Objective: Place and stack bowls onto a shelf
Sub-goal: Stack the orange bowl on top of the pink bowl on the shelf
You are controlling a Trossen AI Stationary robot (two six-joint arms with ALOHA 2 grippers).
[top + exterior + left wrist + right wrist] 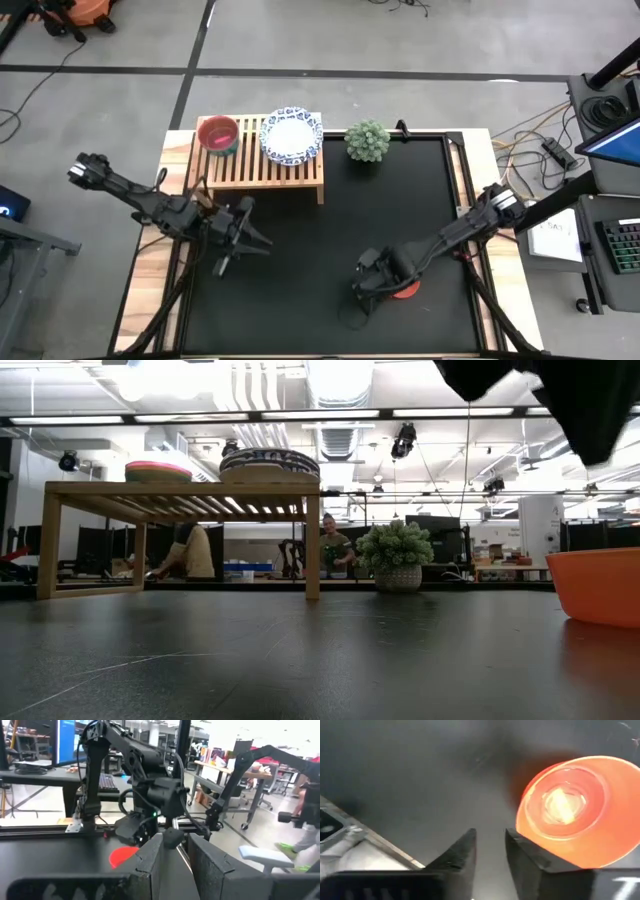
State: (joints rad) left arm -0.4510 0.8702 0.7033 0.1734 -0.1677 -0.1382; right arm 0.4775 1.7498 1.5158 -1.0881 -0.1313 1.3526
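Observation:
A light-wood slatted shelf (255,166) (180,488) stands at the mat's far left. It carries a red bowl nested in a teal one (218,133) (158,470) and a stack of white bowls with blue rims (291,135) (268,463). An orange-red plastic bowl (404,291) (580,810) (600,585) sits upright on the mat near the near right edge. My right gripper (368,290) (490,837) hovers just left of it, fingers pointing down and narrowly open. In the low view nothing dark reaches the bowl. My left gripper (250,237) (175,845) waits narrowly open at mid-left and holds nothing.
A small green potted plant (367,140) (397,560) stands on the mat right of the shelf. The black mat (330,230) lies bare between the two arms. The right arm (160,795) fills the left wrist view. People sit in the room behind the table.

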